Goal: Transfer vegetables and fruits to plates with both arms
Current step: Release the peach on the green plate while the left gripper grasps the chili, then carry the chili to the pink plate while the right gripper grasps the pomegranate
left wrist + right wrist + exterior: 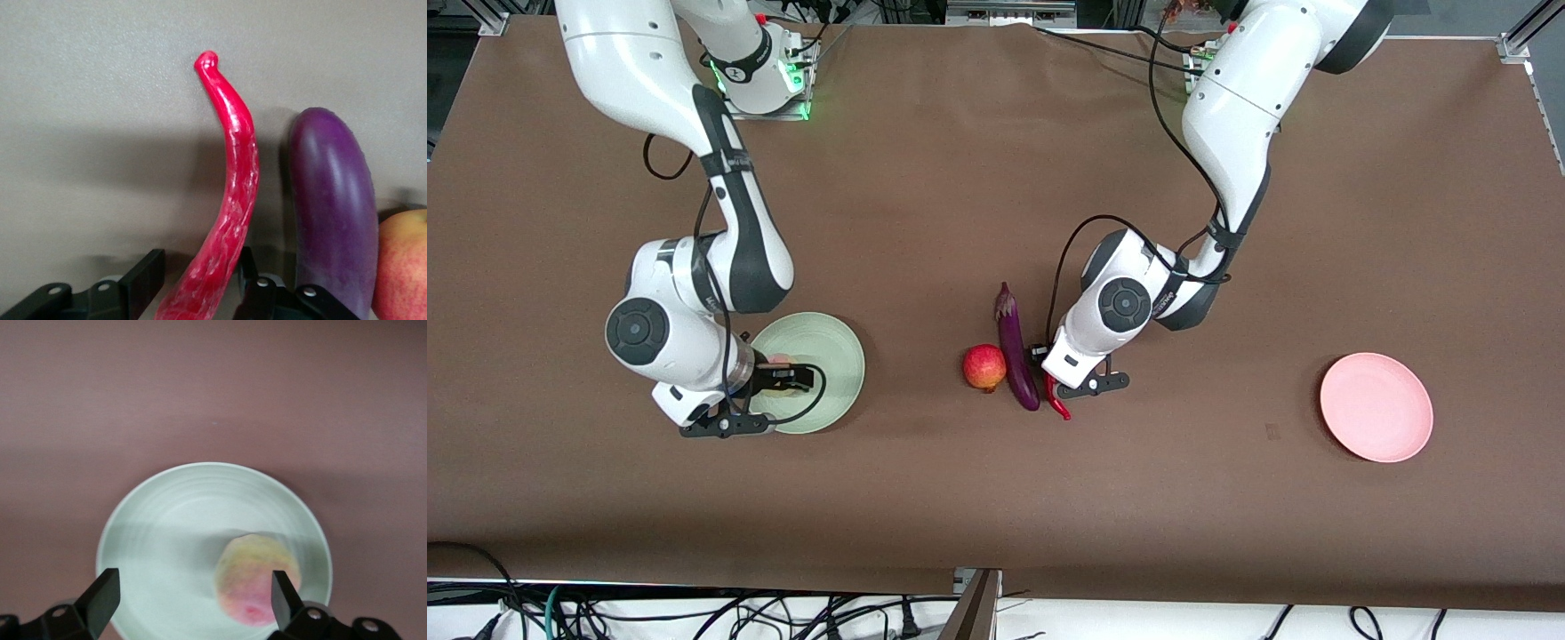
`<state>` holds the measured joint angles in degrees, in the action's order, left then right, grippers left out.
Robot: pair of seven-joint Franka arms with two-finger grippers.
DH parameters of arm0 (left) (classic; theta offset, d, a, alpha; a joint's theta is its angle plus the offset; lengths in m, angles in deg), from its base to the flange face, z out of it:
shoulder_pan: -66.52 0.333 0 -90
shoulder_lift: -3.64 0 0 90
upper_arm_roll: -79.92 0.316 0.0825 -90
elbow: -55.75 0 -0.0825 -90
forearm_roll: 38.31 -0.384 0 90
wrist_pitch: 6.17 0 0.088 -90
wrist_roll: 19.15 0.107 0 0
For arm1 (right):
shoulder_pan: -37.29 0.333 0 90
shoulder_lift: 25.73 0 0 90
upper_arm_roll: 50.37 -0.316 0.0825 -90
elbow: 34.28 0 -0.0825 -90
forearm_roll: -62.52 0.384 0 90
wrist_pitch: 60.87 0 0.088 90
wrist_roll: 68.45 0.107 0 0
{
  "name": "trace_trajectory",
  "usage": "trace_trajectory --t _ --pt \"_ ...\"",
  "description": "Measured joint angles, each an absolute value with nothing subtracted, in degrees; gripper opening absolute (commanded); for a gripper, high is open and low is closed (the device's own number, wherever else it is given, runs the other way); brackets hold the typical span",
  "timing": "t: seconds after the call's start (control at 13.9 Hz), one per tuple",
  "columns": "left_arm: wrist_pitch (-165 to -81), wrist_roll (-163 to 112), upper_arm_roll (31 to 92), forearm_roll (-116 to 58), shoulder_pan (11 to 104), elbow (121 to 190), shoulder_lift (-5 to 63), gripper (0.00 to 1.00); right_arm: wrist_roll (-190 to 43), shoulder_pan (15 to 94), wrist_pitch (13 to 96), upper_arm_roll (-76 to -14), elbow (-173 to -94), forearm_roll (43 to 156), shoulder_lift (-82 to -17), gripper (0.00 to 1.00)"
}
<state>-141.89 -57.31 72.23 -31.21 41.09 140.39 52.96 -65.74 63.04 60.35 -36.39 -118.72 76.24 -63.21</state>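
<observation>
Chili pepper [230,193]: glossy, curved, red; left claw [200,280] fingers astride.

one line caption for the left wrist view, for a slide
Left gripper with jaws around the red chili pepper, beside the purple eggplant on the table.

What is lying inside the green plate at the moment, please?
A peach lies in the green plate, under the open right gripper. From the front, that gripper hides most of it.

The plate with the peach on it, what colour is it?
Pale green. The plate shows best in the right wrist view, with the peach on it under the open right gripper.
</observation>
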Motion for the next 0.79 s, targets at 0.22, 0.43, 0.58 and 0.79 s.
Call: trace_trajectory --t 0.22,0.43,0.58,0.79 --pt "-141.9 -57.3 72.2 -33.3 41.1 140.1 53.0 0.0 -58.5 67.0 60.4 -36.8 -118.8 76.3 -62.9 1.0" --pt "-141.9 -57.3 72.4 -35.4 41.1 139.8 53.0 0.0 -49.0 71.0 63.2 -37.1 -119.1 76.6 -63.1 1.0" --pt "-141.9 -57.0 72.6 -35.6 41.2 139.7 53.0 0.0 -44.6 72.9 66.8 -37.9 -119.2 77.6 -63.8 1.0" --pt "-137.6 -49.4 73.3 -35.9 45.0 138.6 52.4 0.0 -39.7 75.8 70.9 -38.3 -119.4 77.6 -65.5 1.0"
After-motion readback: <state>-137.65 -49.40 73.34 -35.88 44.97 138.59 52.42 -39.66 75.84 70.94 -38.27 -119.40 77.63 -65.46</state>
